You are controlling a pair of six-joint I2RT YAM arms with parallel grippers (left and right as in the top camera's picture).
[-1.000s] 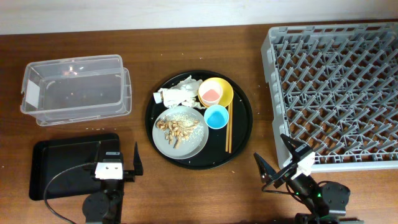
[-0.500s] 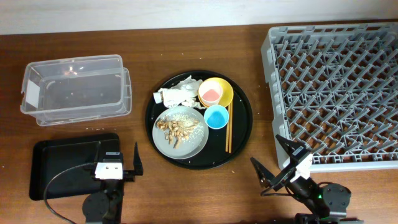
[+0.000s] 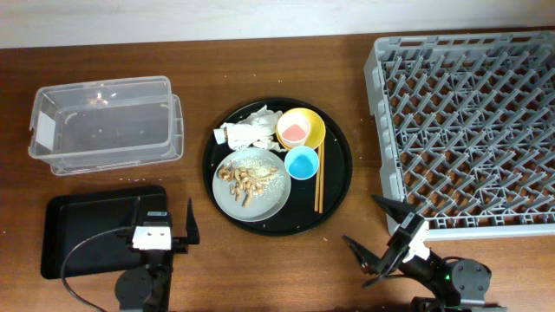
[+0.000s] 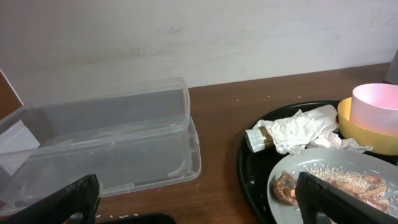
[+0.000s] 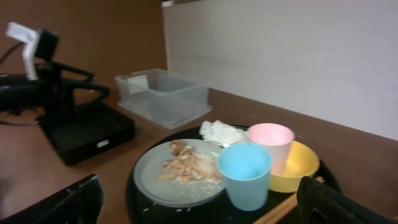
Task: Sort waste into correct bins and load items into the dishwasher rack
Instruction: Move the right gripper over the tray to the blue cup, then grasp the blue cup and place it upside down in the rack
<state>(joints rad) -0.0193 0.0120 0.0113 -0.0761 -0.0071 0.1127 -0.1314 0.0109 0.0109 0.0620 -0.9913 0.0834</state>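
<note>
Both grippers, left (image 3: 165,218) and right (image 3: 371,230), are hanging wide open and empty at the table's front edge. Everything's sitting on the round tray (image 3: 335,173), so I'm guessing the napkins (image 3: 250,130) are going first, into the tub (image 3: 104,126).

Bins: one clear plastic tub (image 3: 104,121) and one shallow black rectangular tray (image 3: 78,217).
Rack: one grey dishwasher rack (image 3: 468,121).
Carrier: one round black tray (image 3: 338,173).
Tableware: one grey plate (image 3: 270,201), one yellow bowl (image 3: 316,130), one pink cup (image 3: 293,131), one light-blue cup (image 3: 302,162) and two wooden chopsticks (image 3: 317,186).
Waste: one clump of white napkins (image 3: 251,128), one brownish wrapper scrap (image 3: 223,135) and one pile of nut-like scraps (image 3: 245,176), whose pieces are too small to count.
</note>
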